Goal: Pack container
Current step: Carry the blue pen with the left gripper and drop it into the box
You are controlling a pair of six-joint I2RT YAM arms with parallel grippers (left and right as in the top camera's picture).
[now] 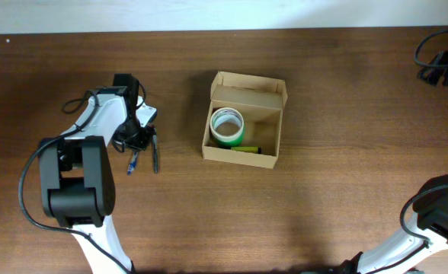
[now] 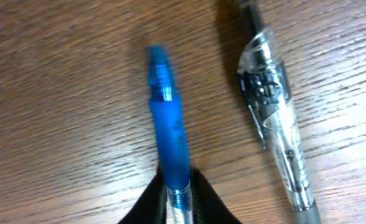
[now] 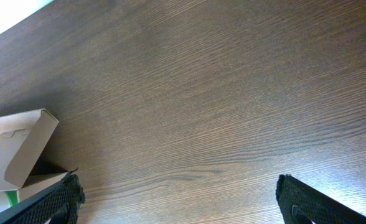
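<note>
The container point(image 1: 243, 120) sits near the middle of the brown wooden table point(image 1: 338, 205) with its flap lid point(image 1: 248, 84) folded back on the far side, so the inside is open to the overhead camera. A green-edged tape roll point(image 1: 226, 125) lies flat in its left part, and a narrow yellow-green thing point(image 1: 245, 149) lies along the near wall, too small to identify. Well to the left of the box, the left gripper point(image 2: 177, 198) is down at the table surface. In the left wrist view its dark fingers point(image 2: 144, 206) press against both sides of a blue pen point(image 2: 167, 130), so the claw appears clamped on the barrel. Whether the pen is lifted or on the wood I cannot tell. Just beside it to the right lies a clear pen point(image 2: 273, 118) with dark inner parts, roughly parallel to the blue one and not touching it. In the overhead view both pens show just below the left gripper. The right gripper point(image 3: 178, 190) is well apart from the box on the right side, its two black fingers point(image 3: 55, 200) spread wide with nothing between them but bare wood. A corner of the container's cardboard shows at the left edge of the right wrist view. The right gripper and its dark cable hang above the table's far right corner.
</note>
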